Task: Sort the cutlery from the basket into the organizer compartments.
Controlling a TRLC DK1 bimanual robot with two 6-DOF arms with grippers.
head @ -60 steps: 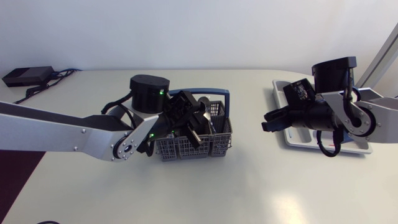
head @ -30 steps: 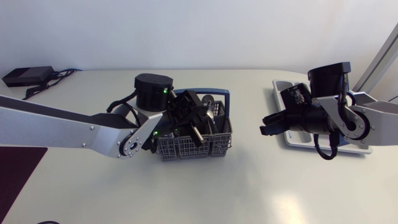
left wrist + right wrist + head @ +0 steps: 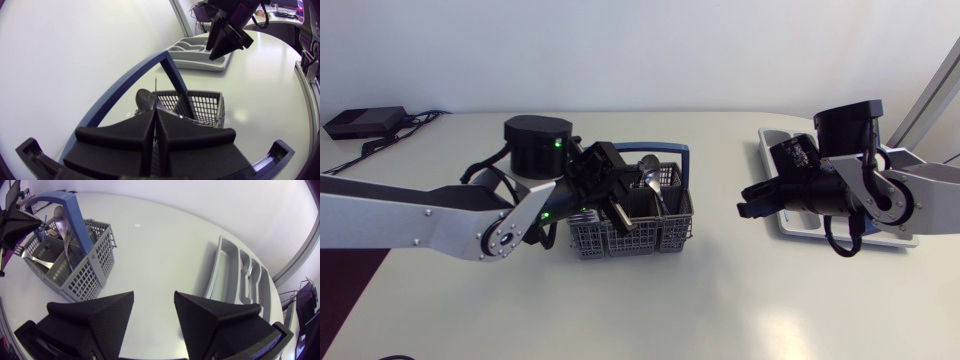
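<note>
Grey basket (image 3: pixel 620 241) lies under the closed left tool (image 3: pixel 154 119), well apart from the open right tool (image 3: pixel 153 297) beside the organizer (image 3: pixel 222 275).

Left end effector (image 3: pixel 154 114) with fingers together; right end effector (image 3: pixel 154 299) with fingers wide apart.

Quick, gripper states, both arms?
Left gripper: shut, above the basket; whether it holds anything cannot be told.
Right gripper: open, empty.
</note>
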